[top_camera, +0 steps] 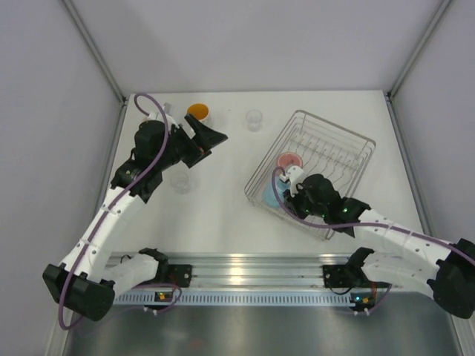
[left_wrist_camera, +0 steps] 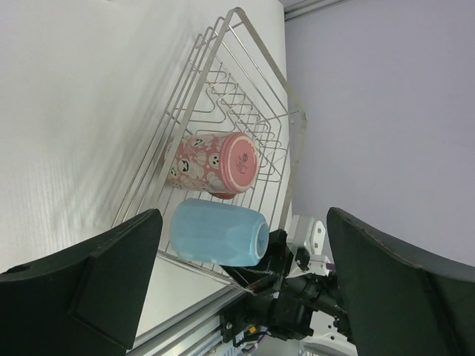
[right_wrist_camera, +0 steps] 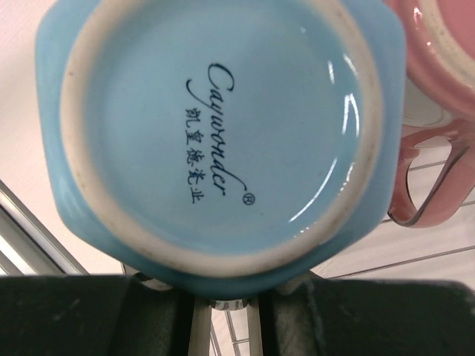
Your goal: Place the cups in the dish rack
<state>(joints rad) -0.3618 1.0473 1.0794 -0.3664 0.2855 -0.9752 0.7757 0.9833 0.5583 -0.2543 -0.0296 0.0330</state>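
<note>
A white table top (top_camera: 223, 222) fills the middle of the overhead view, matt, with soft shadows across it. Along its near edge runs a silver aluminium rail (top_camera: 252, 268) with lengthwise grooves. Just in front of the rail is a narrow toothed strip (top_camera: 252, 298), and below that lies a brushed grey metal surface (top_camera: 260, 334). 3 pale grey panels close the space: a back wall (top_camera: 252, 37), a left wall (top_camera: 44, 133) and a right wall (top_camera: 449, 148). 1 slanting metal strut (top_camera: 95, 52) marks the rear left corner, and a second strut (top_camera: 418, 48) marks the rear right. In the left wrist view the table top looks bright white against the lavender-grey right wall.
</note>
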